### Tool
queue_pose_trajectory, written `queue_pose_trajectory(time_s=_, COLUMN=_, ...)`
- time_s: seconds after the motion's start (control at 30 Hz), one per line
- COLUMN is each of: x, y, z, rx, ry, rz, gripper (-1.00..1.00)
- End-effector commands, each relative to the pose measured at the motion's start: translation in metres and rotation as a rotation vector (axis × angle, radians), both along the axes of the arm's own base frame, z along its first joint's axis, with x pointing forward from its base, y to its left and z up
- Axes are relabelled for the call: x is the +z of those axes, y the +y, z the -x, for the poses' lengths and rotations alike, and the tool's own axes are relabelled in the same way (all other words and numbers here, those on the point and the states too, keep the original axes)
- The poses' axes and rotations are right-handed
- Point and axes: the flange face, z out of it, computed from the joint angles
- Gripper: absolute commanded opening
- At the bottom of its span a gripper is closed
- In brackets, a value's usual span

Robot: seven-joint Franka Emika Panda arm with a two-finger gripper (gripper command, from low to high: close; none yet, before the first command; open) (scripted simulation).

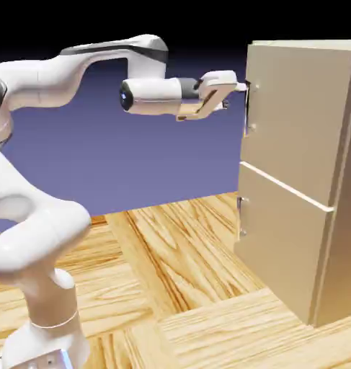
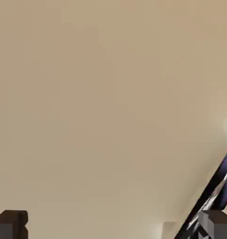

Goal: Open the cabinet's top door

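The claw (image 1: 233, 95) is spread wide, its two fingertips (image 2: 216, 224) apart, with nothing pinched between them. It's up by the top door's metal handle (image 1: 247, 109), one tip right beside the bar; whether they touch, I can't tell from here. The top door (image 1: 297, 119) is a flat beige panel, shut, the upper of two on the tall cabinet (image 1: 339, 267) over at the exterior view's right. Below it sits the shorter lower door (image 1: 282, 245), also closed, with its own handle (image 1: 241, 216). The white arm (image 1: 41, 234) rises at the exterior view's left and reaches across above the wood-patterned floor (image 1: 145, 288).
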Motion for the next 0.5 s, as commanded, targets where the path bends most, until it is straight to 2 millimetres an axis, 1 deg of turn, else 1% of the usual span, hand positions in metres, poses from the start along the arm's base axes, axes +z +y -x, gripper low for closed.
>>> queue_pose_trajectory(time_s=0.0, x=-0.004, y=0.005, z=-0.003, rx=-0.001, ry=-0.008, rz=-0.046, gripper=0.00)
queue_pose_trajectory(time_s=0.27, x=-0.043, y=0.048, z=-0.030, rx=-0.003, ry=-0.057, rz=-0.422, gripper=0.00)
queue_pose_trajectory(time_s=0.3, x=-0.048, y=0.052, z=-0.033, rx=-0.003, ry=-0.060, rz=-0.460, gripper=0.00)
queue_pose_trajectory(time_s=0.33, x=-0.048, y=0.052, z=-0.033, rx=-0.003, ry=-0.060, rz=-0.460, gripper=0.00)
queue_pose_trajectory(time_s=0.47, x=-0.048, y=0.051, z=-0.072, rx=-0.004, ry=-0.060, rz=-0.458, gripper=0.00)
